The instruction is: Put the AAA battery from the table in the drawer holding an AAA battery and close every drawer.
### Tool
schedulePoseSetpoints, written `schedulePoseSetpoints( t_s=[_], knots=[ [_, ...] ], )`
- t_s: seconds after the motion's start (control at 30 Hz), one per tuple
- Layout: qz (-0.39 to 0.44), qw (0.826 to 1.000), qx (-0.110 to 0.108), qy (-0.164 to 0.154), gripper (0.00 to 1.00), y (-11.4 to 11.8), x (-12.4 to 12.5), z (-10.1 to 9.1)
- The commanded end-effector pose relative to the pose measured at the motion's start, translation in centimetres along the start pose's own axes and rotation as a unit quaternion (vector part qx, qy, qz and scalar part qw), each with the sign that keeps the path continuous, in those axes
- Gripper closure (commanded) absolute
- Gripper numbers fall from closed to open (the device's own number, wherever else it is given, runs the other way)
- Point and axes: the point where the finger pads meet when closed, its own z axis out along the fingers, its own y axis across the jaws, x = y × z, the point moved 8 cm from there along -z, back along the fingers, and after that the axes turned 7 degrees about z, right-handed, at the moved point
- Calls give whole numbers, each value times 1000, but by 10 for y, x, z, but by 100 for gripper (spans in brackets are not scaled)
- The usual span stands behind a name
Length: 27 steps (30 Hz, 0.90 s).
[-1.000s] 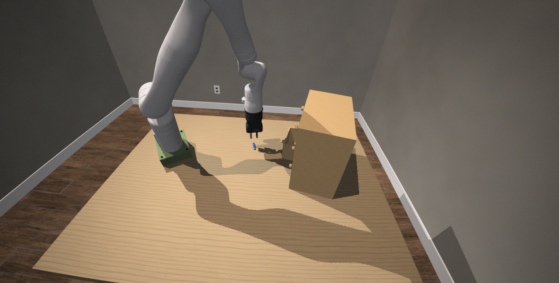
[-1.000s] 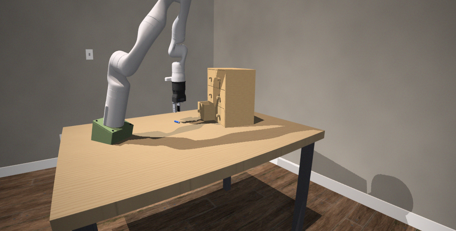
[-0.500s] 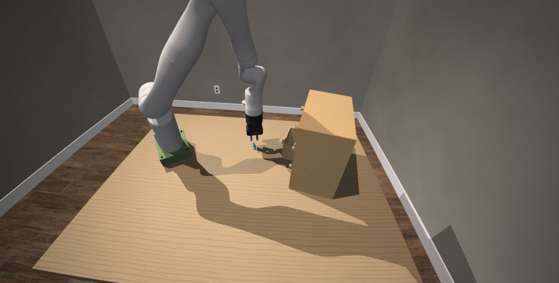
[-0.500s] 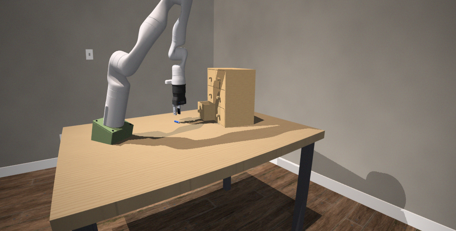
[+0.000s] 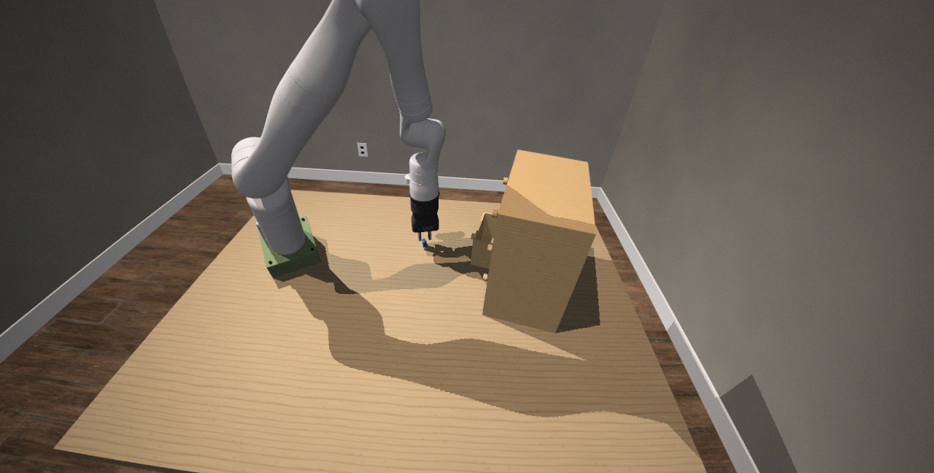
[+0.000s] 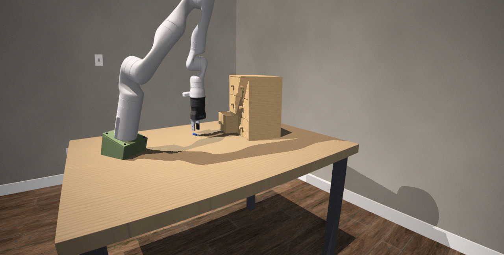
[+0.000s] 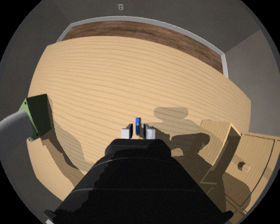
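Observation:
The blue AAA battery (image 5: 424, 244) (image 6: 195, 134) (image 7: 138, 126) lies on the table. My gripper (image 5: 424, 237) (image 6: 195, 130) (image 7: 138, 128) is partly open, pointing down, with its fingertips low over the battery. In the wrist view the battery appears between the fingers, with a gap on each side. The small chest (image 5: 535, 267) (image 6: 264, 109) (image 7: 261, 152) stands upright. Its bottom drawer (image 5: 481, 252) (image 6: 229, 123) (image 7: 214, 132) in the far column is pulled out toward the arm. The drawer's inside is shaded, and I see no battery in it. The other drawers look pushed in.
The green arm base (image 5: 293, 260) (image 6: 123, 147) (image 7: 40, 115) stands on the table (image 5: 261, 372) (image 6: 158, 190) (image 7: 115, 68), on the side away from the chest. The pulled-out drawer stands between the gripper and the chest front, a little to the side. Drawer knobs stick out from that front.

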Motion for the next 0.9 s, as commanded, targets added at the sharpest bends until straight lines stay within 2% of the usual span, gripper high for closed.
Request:
schedulePoseSetpoints(
  t_s=[0.0,0.33,0.87],
  knots=[
    [-1,1000,2,-1,46,-1,1,4],
    [-1,1000,2,-1,46,-1,1,11],
    [-1,1000,2,-1,46,-1,1,12]
  ],
)
